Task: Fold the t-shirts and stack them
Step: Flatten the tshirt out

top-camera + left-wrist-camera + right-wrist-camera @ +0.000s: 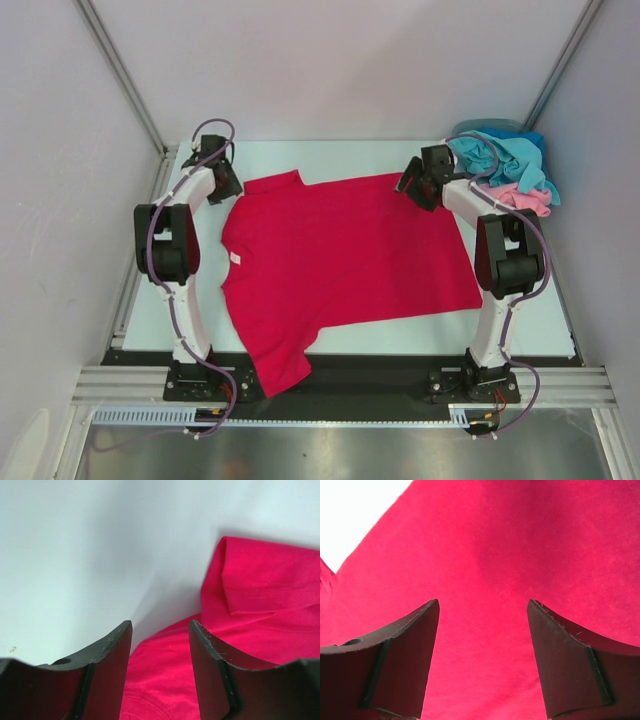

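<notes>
A crimson red t-shirt lies spread flat across the table, neck to the left, with a small white label at the collar. One sleeve is folded back over the shirt; the other hangs over the near edge. My left gripper stands open at the far-left shoulder, and red cloth lies below and between its fingers. My right gripper is open over the far-right hem corner, red cloth filling the view beneath it. Neither holds anything.
At the far right corner a teal-blue shirt and a light pink one lie crumpled in a heap on a blue-grey basket. Grey walls close in the table on three sides.
</notes>
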{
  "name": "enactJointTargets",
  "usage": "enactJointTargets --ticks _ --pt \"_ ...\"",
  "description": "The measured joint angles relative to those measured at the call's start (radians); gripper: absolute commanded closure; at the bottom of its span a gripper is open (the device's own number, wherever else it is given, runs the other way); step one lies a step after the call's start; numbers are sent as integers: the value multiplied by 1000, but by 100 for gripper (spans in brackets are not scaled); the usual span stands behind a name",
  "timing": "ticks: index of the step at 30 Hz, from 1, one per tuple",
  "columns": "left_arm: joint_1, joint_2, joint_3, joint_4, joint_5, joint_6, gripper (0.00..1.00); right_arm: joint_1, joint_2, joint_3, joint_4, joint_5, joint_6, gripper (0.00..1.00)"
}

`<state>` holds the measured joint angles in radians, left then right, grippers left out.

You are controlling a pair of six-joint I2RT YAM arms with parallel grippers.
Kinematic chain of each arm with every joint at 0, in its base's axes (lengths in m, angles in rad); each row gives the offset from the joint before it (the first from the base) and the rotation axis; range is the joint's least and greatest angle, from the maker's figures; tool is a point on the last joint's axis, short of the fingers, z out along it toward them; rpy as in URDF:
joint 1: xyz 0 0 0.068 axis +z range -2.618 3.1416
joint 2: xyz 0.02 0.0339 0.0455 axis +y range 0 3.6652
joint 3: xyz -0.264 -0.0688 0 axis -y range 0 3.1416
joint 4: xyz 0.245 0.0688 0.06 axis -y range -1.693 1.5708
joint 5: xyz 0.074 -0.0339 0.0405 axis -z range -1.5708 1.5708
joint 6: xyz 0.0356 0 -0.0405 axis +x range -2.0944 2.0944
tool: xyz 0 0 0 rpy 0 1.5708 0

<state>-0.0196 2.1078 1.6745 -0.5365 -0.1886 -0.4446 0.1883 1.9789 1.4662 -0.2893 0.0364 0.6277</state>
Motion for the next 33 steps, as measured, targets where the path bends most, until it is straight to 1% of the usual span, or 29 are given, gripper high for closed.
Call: enactJointTargets --ticks 13,21,25,33 --pt "7 16 5 -5 -8 28 44 -1 -38 -67 62 -18 1 24" --pt "8 50 5 2 112 45 42 -2 -69 -100 131 -72 5 24" --pt "8 52 5 25 187 60 42 -10 -69 -112 171 -133 6 24" --pt "8 71 21 65 242 62 42 -61 -46 -127 300 -267 5 23"
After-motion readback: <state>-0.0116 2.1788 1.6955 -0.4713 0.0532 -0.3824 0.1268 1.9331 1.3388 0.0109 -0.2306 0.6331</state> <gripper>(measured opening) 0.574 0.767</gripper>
